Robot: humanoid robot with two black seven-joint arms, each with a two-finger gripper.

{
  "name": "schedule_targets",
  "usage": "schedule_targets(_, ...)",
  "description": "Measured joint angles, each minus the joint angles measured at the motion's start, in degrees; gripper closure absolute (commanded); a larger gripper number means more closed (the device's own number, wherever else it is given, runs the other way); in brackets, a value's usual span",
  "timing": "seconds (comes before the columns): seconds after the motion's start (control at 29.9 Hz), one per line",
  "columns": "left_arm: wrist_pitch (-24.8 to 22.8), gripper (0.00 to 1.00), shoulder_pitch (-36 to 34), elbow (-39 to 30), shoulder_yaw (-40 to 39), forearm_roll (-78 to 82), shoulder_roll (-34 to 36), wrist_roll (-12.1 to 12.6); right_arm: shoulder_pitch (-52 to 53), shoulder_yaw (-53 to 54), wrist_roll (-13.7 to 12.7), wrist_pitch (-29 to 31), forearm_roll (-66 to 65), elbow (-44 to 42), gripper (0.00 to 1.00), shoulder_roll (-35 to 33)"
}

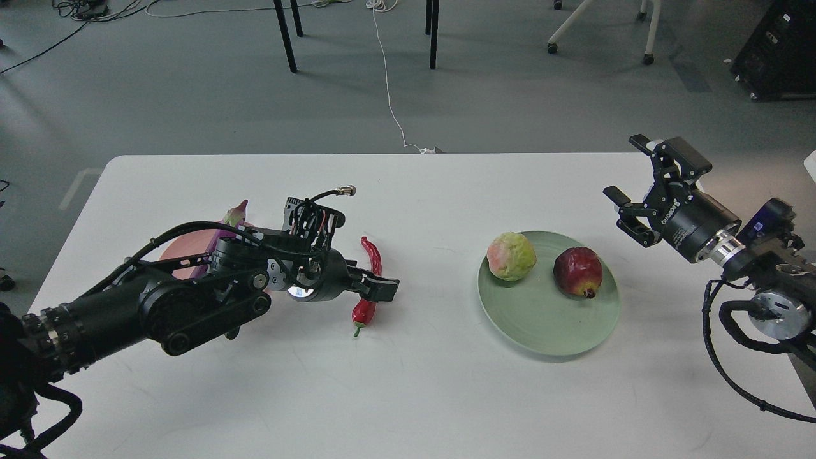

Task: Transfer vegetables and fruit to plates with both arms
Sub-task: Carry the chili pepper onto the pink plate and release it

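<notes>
The red chili pepper (371,254) lies on the white table, left of centre. My left gripper (377,287) is low over the chili's middle, its fingers open and astride it. The purple eggplant (212,245) lies on the pink plate (180,246); both are mostly hidden behind my left arm. The pale green fruit (511,256) and the dark red fruit (577,272) sit on the green plate (542,322). My right gripper (623,185) is open and empty, raised to the right of the green plate.
The white table (408,395) spans the view, with its far edge at the back. Beyond it are grey floor, a white cable (387,83), black chair legs (285,35) and a black case (781,48).
</notes>
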Motion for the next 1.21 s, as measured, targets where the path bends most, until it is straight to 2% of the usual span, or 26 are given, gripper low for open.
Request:
schedule_targets(0.03, 0.00, 0.19, 0.22, 0.01, 0.00, 0.04, -0.01, 0.10, 0.00, 0.00, 0.00, 0.00, 0.00, 0.00, 0.01, 0.00)
schedule_targets(0.1, 0.00, 0.34, 0.52, 0.01, 0.00, 0.04, -0.02, 0.27, 0.00, 0.04, 0.00, 0.00, 0.00, 0.00, 0.01, 0.00)
schedule_targets(0.2, -0.06, 0.76, 0.65, 0.01, 0.13, 0.05, 0.00, 0.39, 0.00, 0.26, 0.00, 0.00, 0.00, 0.00, 0.01, 0.00)
schedule_targets(0.23, -0.07, 0.83, 0.68, 0.01, 0.39, 0.05, 0.02, 0.40, 0.00, 0.30, 0.00, 0.00, 0.00, 0.00, 0.01, 0.00)
schedule_targets(0.4, 0.10, 0.92, 0.71, -0.05, 0.88, 0.04, 0.10, 0.57, 0.00, 0.37, 0.00, 0.00, 0.00, 0.00, 0.01, 0.00)
schedule_targets(0.7, 0.15, 0.92, 0.02, -3.13, 0.24, -0.53, 2.25, 0.62, -0.06, 0.44, 0.00, 0.00, 0.00, 0.00, 0.01, 0.00)
schedule_targets(0.97, -0.59, 0.90, -2.43, -12.31, 0.07, -1.38, 18.17, -1.17, -0.50, 0.44, 0.00, 0.00, 0.00, 0.00, 0.01, -0.33)
schedule_targets(1.21, 0.01, 0.84, 0.47, -14.64, 0.66, -1.49, 28.57, -3.89, -0.81, 0.42, 0.00, 0.00, 0.00, 0.08, 0.01, -0.28)
